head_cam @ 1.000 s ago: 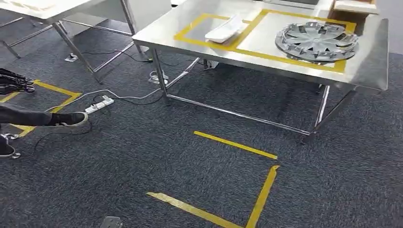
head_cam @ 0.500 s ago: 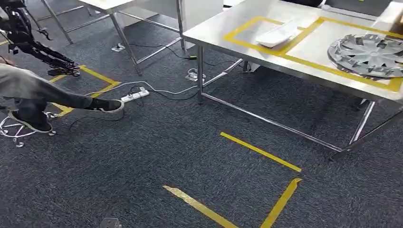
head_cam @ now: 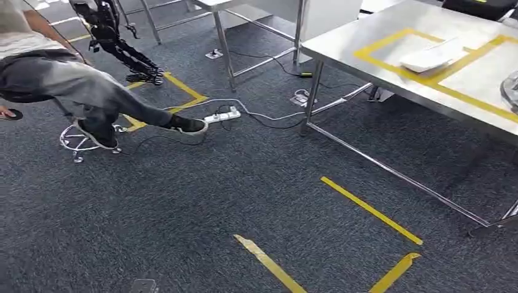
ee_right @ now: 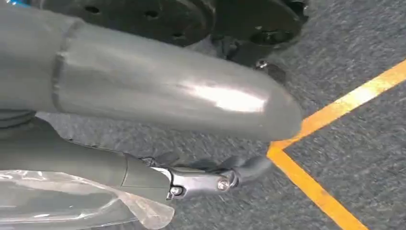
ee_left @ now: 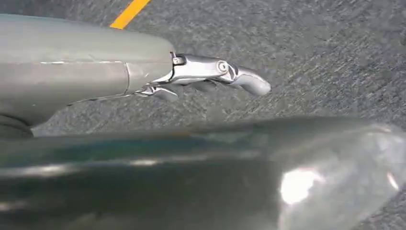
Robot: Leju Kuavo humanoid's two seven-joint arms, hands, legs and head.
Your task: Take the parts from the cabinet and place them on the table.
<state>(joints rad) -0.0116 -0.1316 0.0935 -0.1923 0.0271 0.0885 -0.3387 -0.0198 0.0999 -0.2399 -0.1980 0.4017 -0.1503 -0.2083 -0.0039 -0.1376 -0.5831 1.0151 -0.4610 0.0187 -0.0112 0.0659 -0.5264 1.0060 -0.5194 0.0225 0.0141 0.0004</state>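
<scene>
A white part [head_cam: 432,58] lies inside the yellow tape frame on the steel table [head_cam: 366,36] at the far right of the head view. At the right edge, just the rim of a grey wheel cover [head_cam: 510,90] is visible on the same table. My left hand [ee_left: 210,79] hangs over dark carpet, fingers stretched out, holding nothing. My right hand [ee_right: 206,177] also hangs over the carpet near a yellow tape corner [ee_right: 277,151], fingers out and empty.
A person [head_cam: 67,79] sits on a stool [head_cam: 82,141] at the left, one leg stretched toward a power strip [head_cam: 221,115] with cables on the carpet. Yellow floor tape [head_cam: 369,209] lies ahead. A second table's legs [head_cam: 223,43] and a black jointed device [head_cam: 116,36] stand behind.
The camera has swung left: the table and its parts slid to the picture's right, the wheel cover nearly out of frame, and the seated person came into view.
</scene>
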